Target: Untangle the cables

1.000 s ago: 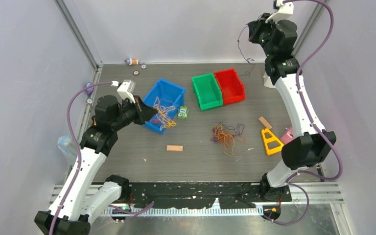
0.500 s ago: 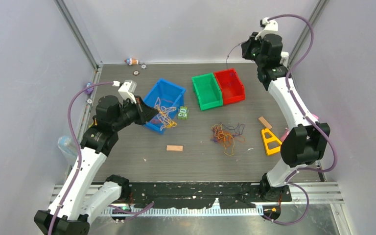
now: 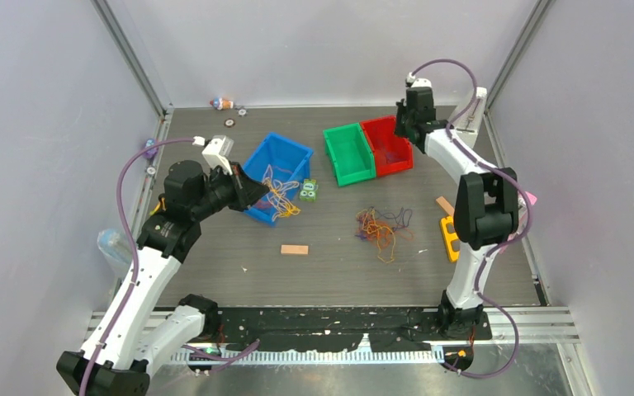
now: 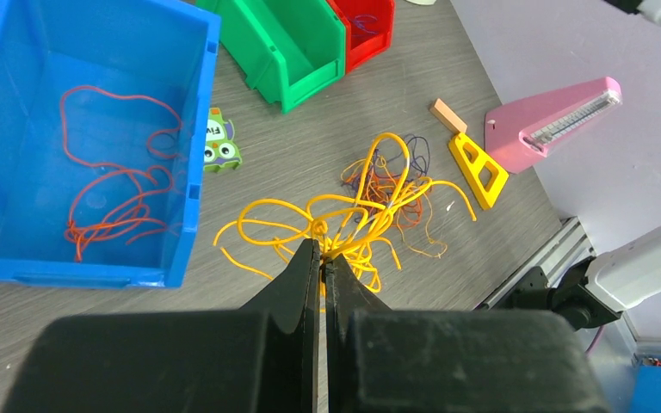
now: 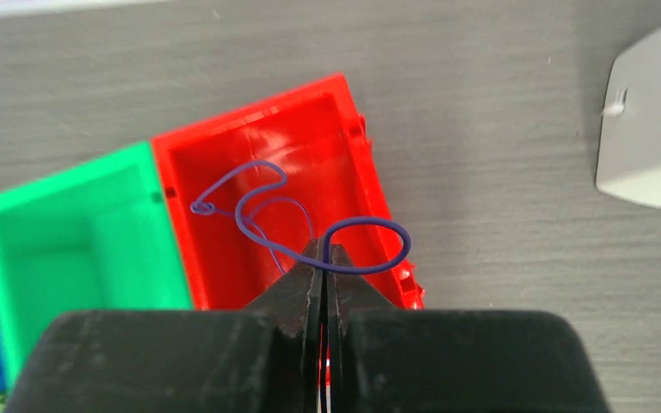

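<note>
Presently: grey table (image 3: pixel 338 268), lilac walls (image 3: pixel 297 49); left gripper (image 4: pixel 322 255) clamps yellow cable (image 4: pixel 344 215) beside blue bin (image 4: pixel 196 163); right gripper (image 5: pixel 321 255) clamps purple cable (image 5: pixel 408 247) over red bin (image 5: pixel 310 146).

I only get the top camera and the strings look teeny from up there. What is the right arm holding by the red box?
Observer: A purple cable, pinched in the shut right gripper, its loops over the red bin.
Operator: Is the left one holding something too?
Observer: Yes, the left gripper is shut on a yellow cable.
Operator: What's in the blue box?
Observer: An orange-red cable lies inside the blue bin.
</note>
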{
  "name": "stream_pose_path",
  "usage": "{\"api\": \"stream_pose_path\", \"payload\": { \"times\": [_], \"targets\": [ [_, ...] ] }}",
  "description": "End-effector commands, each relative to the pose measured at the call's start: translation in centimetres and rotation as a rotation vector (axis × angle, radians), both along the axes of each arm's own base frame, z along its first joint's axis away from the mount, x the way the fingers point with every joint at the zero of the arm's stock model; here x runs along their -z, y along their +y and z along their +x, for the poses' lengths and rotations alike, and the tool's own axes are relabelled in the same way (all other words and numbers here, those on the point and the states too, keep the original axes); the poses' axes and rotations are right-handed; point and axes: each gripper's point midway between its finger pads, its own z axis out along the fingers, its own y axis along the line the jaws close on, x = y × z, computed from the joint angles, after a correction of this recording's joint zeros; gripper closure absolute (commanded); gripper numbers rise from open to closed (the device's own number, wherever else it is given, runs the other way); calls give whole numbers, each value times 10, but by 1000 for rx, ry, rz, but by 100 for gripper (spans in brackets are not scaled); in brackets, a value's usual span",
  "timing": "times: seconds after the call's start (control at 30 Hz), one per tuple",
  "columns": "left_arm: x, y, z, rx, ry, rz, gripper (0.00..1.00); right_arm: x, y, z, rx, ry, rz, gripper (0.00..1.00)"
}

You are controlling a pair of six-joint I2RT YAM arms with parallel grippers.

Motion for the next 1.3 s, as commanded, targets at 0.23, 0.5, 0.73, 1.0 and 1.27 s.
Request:
{"api": "stream_pose_path", "payload": {
  "times": [0.23, 0.5, 0.73, 1.0, 1.27],
  "targets": [
    [-16, -4, 3, 10, -55, -10, 100, 65, 31, 7, -67, 186, -137, 95],
    [-13, -5, 3, 16, -45, -5, 100, 79, 51, 15, -157, 310, -94, 63],
    [-7, -9, 5, 28, -27, 0, 100, -7, 43, -2, -147, 166, -85, 43],
    [-3, -24, 7, 73, -5, -9, 100, -70, 80, -74, -418, 34, 34, 11],
    [-4, -50, 2, 184, 14, -21, 100, -100, 163, -215, -947, -230, 322, 3]
  ]
}}
